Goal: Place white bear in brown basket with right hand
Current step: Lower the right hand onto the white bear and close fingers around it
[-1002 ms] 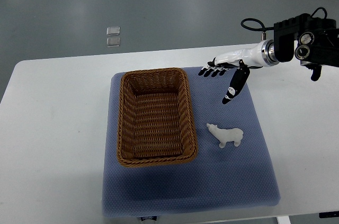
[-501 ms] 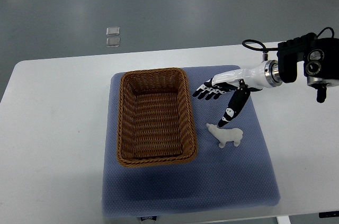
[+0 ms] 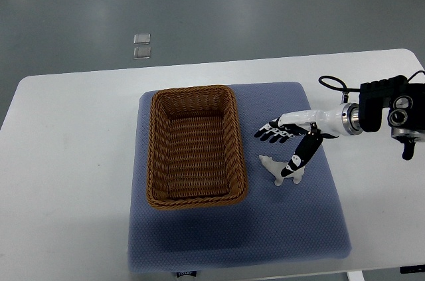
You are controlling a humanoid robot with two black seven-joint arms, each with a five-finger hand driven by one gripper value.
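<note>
Right hand (image 3: 287, 140): reaching in from the picture's right edge over the blue mat, its fingers (image 3: 269, 133) spread and extended toward the basket, its thumb (image 3: 296, 159) pointing down across the bear; it is holding nothing, and whether the thumb is actually touching the toy cannot be told.
White bear (image 3: 280, 170): lying on the mat just right of the basket's right wall, its head pointing toward the basket; it is sitting outside the basket, partly hidden under the thumb.
Brown basket (image 3: 234, 141): a rectangular wicker basket sitting on the left half of the mat, its long side running away from the robot.
Blue mat (image 3: 239, 234): a padded square pad lying on the white table, carrying both basket and bear.
White table (image 3: 66, 181): showing bare on either side of the mat.
Forearm (image 3: 388, 111): the black wrist housing with a cable loop is hanging over the table's right side.
Floor: two small clear squares (image 3: 141, 46) are lying on the grey floor beyond the table's far edge.
</note>
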